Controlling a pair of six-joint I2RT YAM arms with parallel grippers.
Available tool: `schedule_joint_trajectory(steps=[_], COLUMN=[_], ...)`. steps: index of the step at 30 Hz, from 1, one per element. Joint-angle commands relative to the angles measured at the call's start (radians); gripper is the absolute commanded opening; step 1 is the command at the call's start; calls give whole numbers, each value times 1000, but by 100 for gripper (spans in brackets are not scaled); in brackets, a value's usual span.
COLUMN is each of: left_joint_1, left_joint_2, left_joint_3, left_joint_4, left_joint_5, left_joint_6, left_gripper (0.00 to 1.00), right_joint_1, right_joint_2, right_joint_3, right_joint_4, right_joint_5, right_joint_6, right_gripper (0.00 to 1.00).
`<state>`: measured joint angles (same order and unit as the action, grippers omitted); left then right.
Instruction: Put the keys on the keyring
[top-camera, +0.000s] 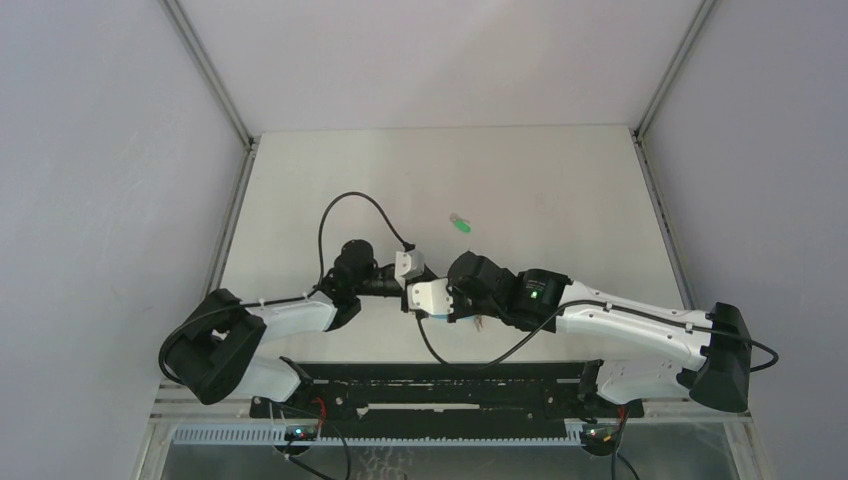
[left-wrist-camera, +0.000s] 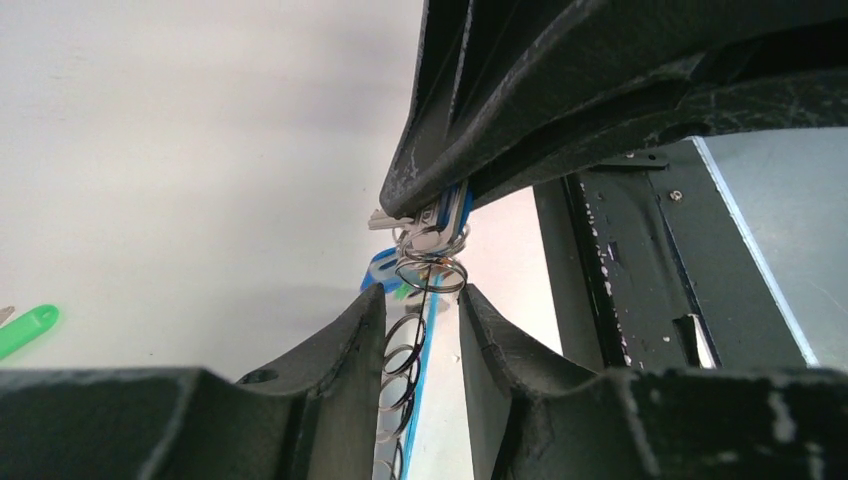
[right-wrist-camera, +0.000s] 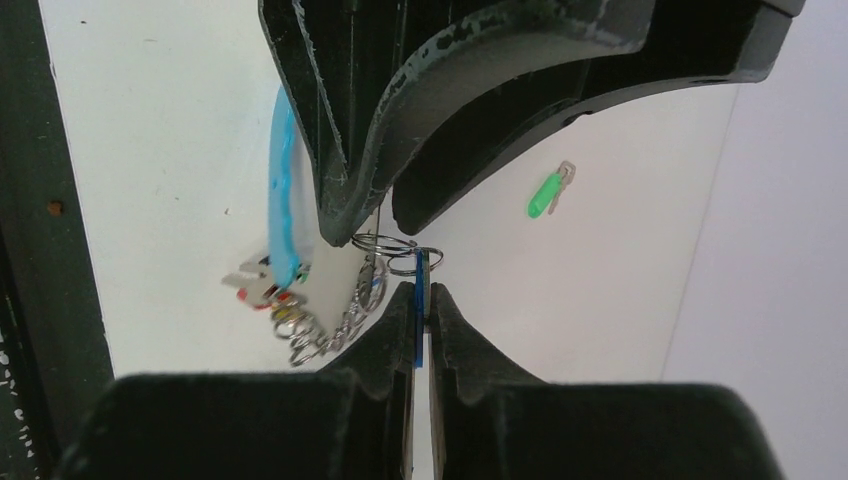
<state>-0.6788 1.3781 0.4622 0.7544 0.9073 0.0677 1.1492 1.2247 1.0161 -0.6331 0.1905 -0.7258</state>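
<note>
Two arms meet nose to nose over the middle of the tabletop (top-camera: 540, 180). The left end effector (left-wrist-camera: 422, 300) is closing around the keyring (right-wrist-camera: 283, 190), whose turquoise sleeve and small rings hang beside its fingers. The right end effector (right-wrist-camera: 421, 298) is pinched tight on a blue-headed key (right-wrist-camera: 421, 265), touching the ring's loops. A green key (top-camera: 461, 224) lies alone beyond them.

Left arm (top-camera: 290, 318) and right arm (top-camera: 620, 322) meet above the table (top-camera: 560, 200) (green key (top-camera: 459, 224) beyond).
</note>
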Motion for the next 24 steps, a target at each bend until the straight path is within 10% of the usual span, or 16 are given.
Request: schedule_joint_trajectory(steps=[1, 24], left_joint_1=[-8, -9], left_joint_2=[-14, -5], left_joint_3=[22, -27], left_joint_4=[113, 149], left_joint_5=[-25, -89], left_joint_6=[-54, -136], left_gripper=[37, 32], right_joint_1=[9, 14], right_joint_2=[-14, -10], right_joint_3=[12, 23], right_joint_4=[56, 52], right_joint_5=[27, 71], right_joint_6=[1, 23], right_gripper=[0, 0])
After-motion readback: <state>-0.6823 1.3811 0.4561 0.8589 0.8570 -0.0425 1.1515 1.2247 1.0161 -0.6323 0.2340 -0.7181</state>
